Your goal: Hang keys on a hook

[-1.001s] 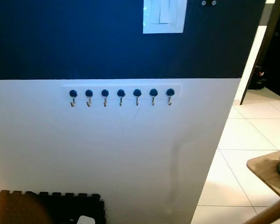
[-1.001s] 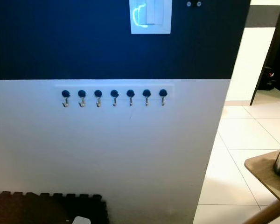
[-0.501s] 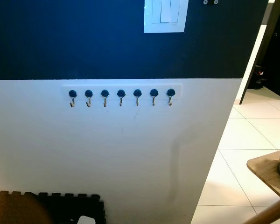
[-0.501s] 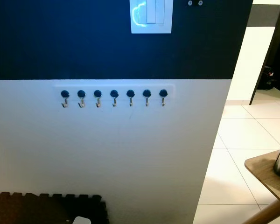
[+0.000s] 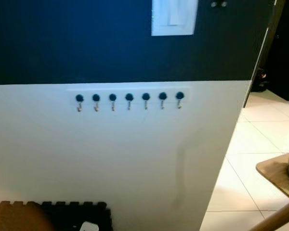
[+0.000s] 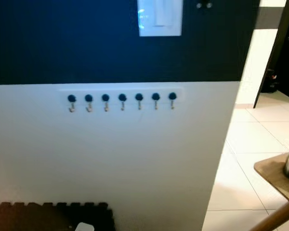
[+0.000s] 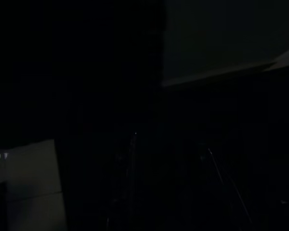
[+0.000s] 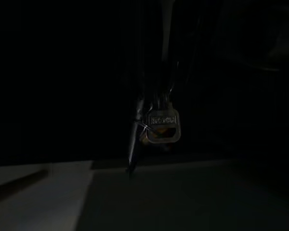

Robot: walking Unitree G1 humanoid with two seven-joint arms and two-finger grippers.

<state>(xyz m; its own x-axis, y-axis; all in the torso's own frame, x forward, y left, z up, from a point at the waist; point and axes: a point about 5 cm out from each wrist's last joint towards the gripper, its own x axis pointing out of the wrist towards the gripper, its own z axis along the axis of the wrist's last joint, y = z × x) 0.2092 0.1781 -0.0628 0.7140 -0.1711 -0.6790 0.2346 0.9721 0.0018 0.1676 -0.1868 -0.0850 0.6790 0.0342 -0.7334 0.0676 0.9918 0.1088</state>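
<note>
My view has slid slightly, nudging the rack of 7 hooks (image 5: 129, 98) rightward on the white wall (image 5: 111, 159), so I should lift my right gripper (image 8: 156, 103), clamped on the keys (image 8: 161, 127), up toward that rack; left fingers: cannot tell; table corner (image 5: 279, 175) right of it.

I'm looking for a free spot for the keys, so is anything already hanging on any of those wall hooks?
No, all seven hooks in the row on the white wall are bare.
</note>
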